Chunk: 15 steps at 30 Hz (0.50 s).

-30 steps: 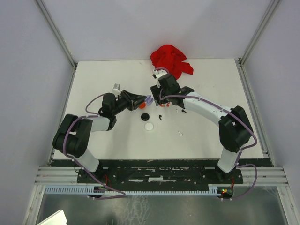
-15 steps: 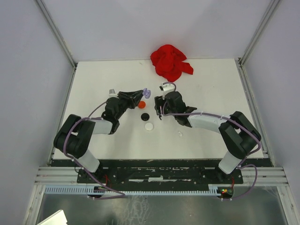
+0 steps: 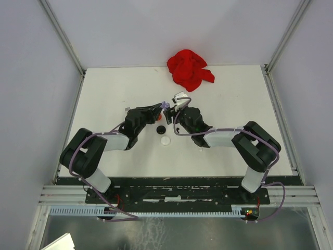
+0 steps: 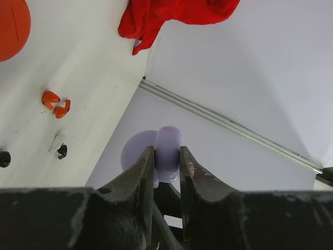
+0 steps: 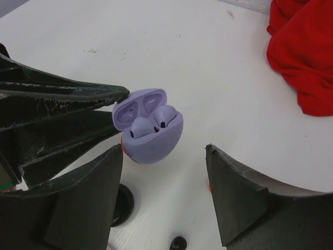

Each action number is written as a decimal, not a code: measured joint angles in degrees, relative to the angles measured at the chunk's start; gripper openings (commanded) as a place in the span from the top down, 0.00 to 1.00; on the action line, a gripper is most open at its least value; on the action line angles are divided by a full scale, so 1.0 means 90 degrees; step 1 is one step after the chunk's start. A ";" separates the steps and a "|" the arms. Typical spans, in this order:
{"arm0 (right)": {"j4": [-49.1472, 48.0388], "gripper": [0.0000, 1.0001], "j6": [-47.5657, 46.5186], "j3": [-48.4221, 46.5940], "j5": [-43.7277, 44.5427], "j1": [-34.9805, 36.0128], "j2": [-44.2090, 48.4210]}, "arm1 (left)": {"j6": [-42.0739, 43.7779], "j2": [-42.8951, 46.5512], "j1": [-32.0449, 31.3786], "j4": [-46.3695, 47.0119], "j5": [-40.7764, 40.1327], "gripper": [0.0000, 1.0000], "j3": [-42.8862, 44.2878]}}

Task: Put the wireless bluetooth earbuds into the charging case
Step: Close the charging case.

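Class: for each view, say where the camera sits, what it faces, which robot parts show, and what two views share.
Top external: above and behind, facing down at the table; left arm and right arm show.
Left wrist: on the left arm, facing the red cloth; left gripper clamps the lilac case.
Right wrist: on the right arm, facing that case past the open right gripper.
Wrist views share case and cloth.

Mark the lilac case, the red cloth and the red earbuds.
lilac case (image 5: 153,145), right wrist view, lower shell front.
red cloth (image 5: 304,57), right wrist view, middle of folds.
red earbuds (image 4: 50,97), left wrist view, upper bud's body.
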<state>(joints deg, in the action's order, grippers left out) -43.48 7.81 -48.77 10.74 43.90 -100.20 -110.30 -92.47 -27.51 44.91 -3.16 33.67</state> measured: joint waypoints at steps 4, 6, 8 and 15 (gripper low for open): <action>-0.0199 0.27 -0.0270 0.0000 0.0087 0.0075 -0.0272 | -0.0121 0.0102 -0.0012 -0.0187 -0.0155 0.97 0.0022; -0.0211 0.27 -0.0372 0.0000 0.0146 0.0100 -0.0350 | -0.0182 0.0119 -0.0012 -0.0219 -0.0175 0.97 0.0027; -0.0250 0.27 -0.0447 -0.0002 0.0209 0.0112 -0.0398 | -0.0194 0.0121 -0.0019 -0.0228 -0.0172 0.97 0.0027; -0.0420 0.27 -0.0714 -0.0119 0.0517 0.0121 -0.0605 | -0.0236 0.0119 -0.0029 -0.0165 -0.0136 0.97 0.0027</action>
<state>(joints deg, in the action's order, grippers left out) -47.27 1.39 -49.84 15.40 44.99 -105.65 -112.42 -91.39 -27.77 43.42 -4.38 33.91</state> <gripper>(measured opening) 0.733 0.295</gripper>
